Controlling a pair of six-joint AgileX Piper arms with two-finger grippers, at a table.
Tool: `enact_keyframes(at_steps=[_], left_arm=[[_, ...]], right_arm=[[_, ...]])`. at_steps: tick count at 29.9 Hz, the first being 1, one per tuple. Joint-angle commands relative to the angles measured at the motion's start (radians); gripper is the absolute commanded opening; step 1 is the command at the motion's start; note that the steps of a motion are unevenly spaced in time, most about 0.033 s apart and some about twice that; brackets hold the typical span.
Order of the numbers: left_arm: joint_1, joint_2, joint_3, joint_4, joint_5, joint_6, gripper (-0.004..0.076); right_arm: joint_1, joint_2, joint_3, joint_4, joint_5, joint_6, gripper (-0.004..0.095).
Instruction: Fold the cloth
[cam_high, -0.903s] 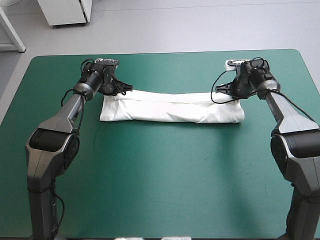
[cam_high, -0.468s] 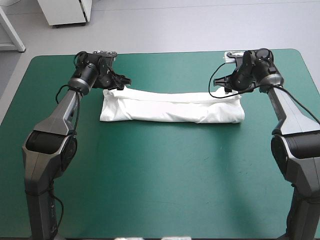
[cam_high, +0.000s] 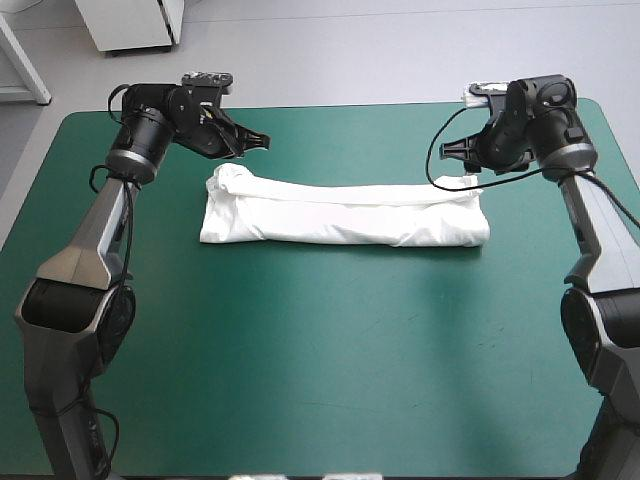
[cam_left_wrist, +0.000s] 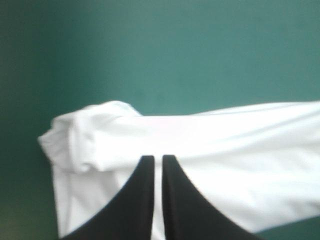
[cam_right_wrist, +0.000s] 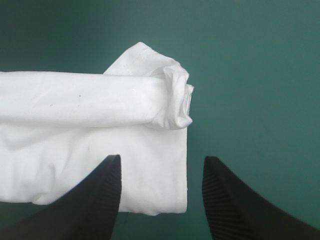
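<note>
High view: the white T-shirt lies folded into a long, narrow band across the upper middle of the frame, on the teal-green bench. A rolled ridge runs along its far long edge, and its left end is bunched into a small knot. The left hand hangs at the upper left, just beyond that knotted corner and clear of the fabric. The right hand hangs at the upper right, just beyond the band's other end, grasping nothing.

Left wrist view: the left hand is clenched, its black fingers meeting in a pointed arch with only a slit between them. The T-shirt lies under and ahead of it, the bunched corner off to one side.

Right wrist view: the right hand is released, its fingers standing wide apart. Ahead of it lies the T-shirt, a rolled tube with a puckered end resting on a flat layer.
</note>
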Motion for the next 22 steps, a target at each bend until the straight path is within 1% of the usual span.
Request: enact_keyframes(at_steps=[1,5,11,16,22], left_arm=[[-0.052,-0.073,-0.033,-0.119,-0.008,0.047,-0.0009],[-0.154,-0.071,-0.029,-0.095,-0.02,0.068,-0.0009],[-0.27,-0.018,-0.027,-0.085,-0.048,0.068,-0.0009],[-0.295,0.073,-0.027,-0.088,-0.053,0.068,-0.0009],[-0.295,0.151,-0.027,-0.099,-0.093,0.068,-0.0009]], right_arm=[[-0.011,-0.104,-0.033,-0.015,-0.016,0.0,0.0486],[-0.023,-0.143,-0.033,-0.019,-0.007,0.0,0.0475],[-0.074,-0.185,-0.033,0.008,0.006,0.004,0.0374],[-0.133,-0.207,-0.031,0.074,0.006,-0.004,0.0338],[-0.158,-0.211,-0.006,0.08,0.006,-0.007,0.0336]])
